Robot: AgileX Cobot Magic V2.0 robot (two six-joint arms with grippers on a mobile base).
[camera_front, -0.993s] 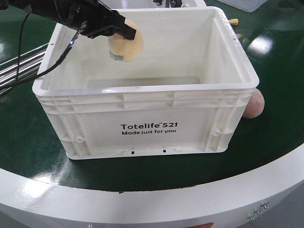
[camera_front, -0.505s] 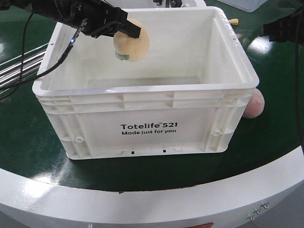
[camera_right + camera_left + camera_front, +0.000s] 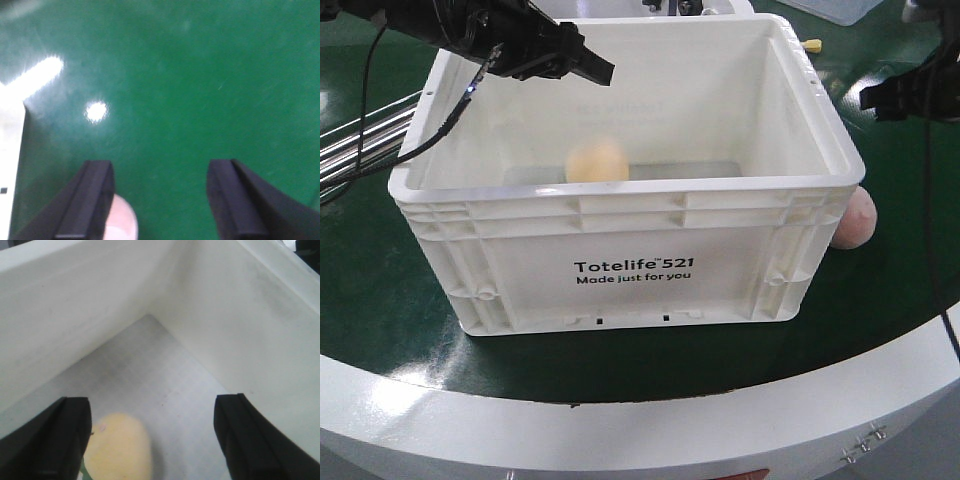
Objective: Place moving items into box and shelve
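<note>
Cream bun blurred, low inside box, clear of left gripper, jaws spread. Pink bun outside, just beside box corner; right gripper above, jaws apart. Likely light, squashy: pinch gently across middle

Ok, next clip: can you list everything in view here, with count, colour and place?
crate: one, white with black print, centre of the table
cream-yellow bun: one, blurred, low inside the crate, under the left hand
pinkish bun: one, on the table by the crate's right corner, outside it
table: one, green top with a white curved edge
silver rails: a few, far left edge, partly hidden
clear bin: one, top right, cut off
small yellow piece: one, behind the crate, too small to identify
left hand: black, open, over the crate
right hand: black, open, over the table near the pinkish bun
</note>
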